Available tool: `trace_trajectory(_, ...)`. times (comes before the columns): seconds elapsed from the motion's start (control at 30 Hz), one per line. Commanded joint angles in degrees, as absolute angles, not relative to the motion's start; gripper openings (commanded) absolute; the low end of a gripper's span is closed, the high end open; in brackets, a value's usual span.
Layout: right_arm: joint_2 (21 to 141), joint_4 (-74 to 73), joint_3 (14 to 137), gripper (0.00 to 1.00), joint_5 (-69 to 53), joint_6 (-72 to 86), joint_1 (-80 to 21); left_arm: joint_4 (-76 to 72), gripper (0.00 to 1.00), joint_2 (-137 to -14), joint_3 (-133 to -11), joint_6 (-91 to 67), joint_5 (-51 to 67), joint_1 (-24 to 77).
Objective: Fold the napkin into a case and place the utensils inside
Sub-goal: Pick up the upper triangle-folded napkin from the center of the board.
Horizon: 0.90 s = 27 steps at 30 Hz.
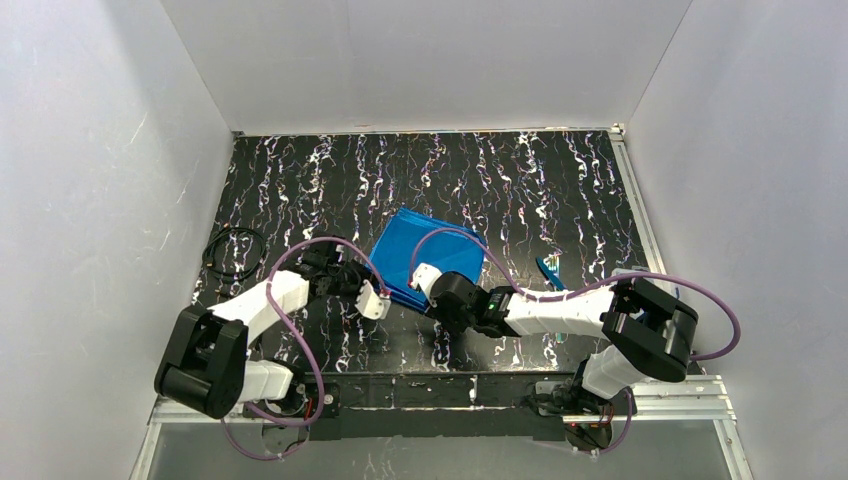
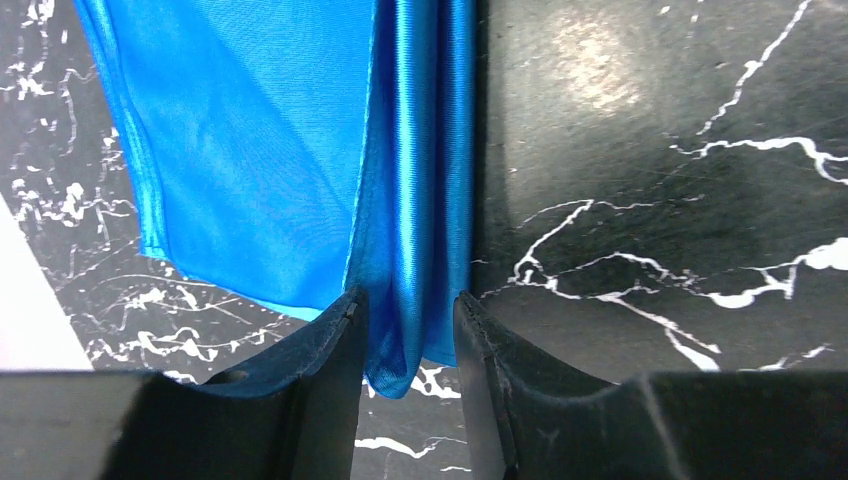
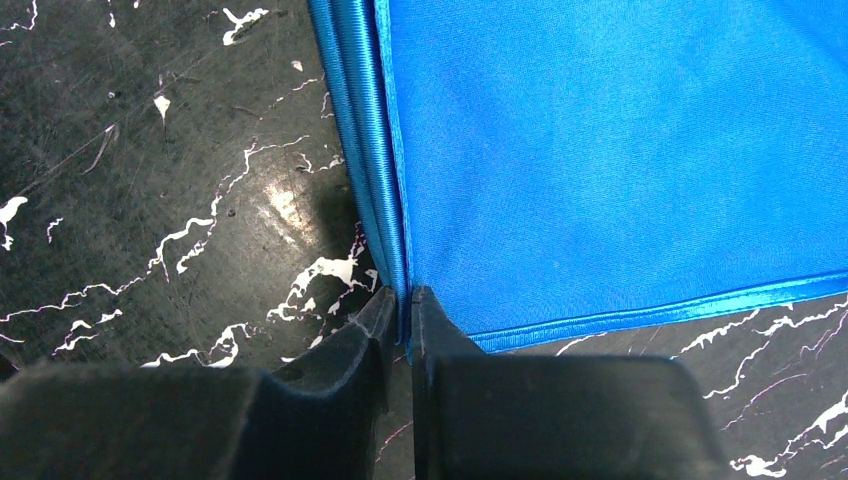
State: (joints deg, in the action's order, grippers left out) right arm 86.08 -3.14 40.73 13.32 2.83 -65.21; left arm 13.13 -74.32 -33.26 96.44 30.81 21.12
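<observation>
Left pincer: I see it narrow, around the napkin's bunched fold.
Right pincer: nearly closed on the napkin's edge.
Utensils: right of napkin, apart.

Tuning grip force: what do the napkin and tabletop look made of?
napkin: thin woven fabric, likely synthetic satin; fine weave visible, glossy sheen along the folded edges.
tabletop: hard, glossy black marble-look surface with white veins and a light glare; real stone or printed laminate, cannot tell.

Blue napkin, black white-veined table
</observation>
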Motion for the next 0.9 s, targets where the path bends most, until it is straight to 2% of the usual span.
trace_trajectory(0.0,85.56,-3.58,42.71,0.18,13.16,3.27,-64.67,10.99,0.36,-71.82,-32.25,96.29,32.60,20.98)
trace_trajectory(0.27,85.93,-3.65,42.92,0.17,12.42,3.54,-64.40,20.11,0.37,-63.25,-29.77,102.45,38.21,21.08)
trace_trajectory(0.47,85.98,-3.89,42.91,0.17,11.78,3.84,-64.29,22.96,0.41,-70.86,-37.39,97.13,36.26,21.02)
trace_trajectory(0.5,85.89,-3.90,42.89,0.17,11.78,3.94,-64.29,25.15,0.50,-72.26,-39.25,97.38,35.88,20.99)
trace_trajectory(0.7,85.72,-3.63,42.80,0.16,11.34,4.32,-64.27,29.97,0.60,-77.84,-44.10,97.95,35.73,20.95)
trace_trajectory(0.87,85.19,-3.72,42.38,0.16,11.30,4.34,-64.24,33.09,0.61,-78.89,-43.20,104.84,33.62,20.93)
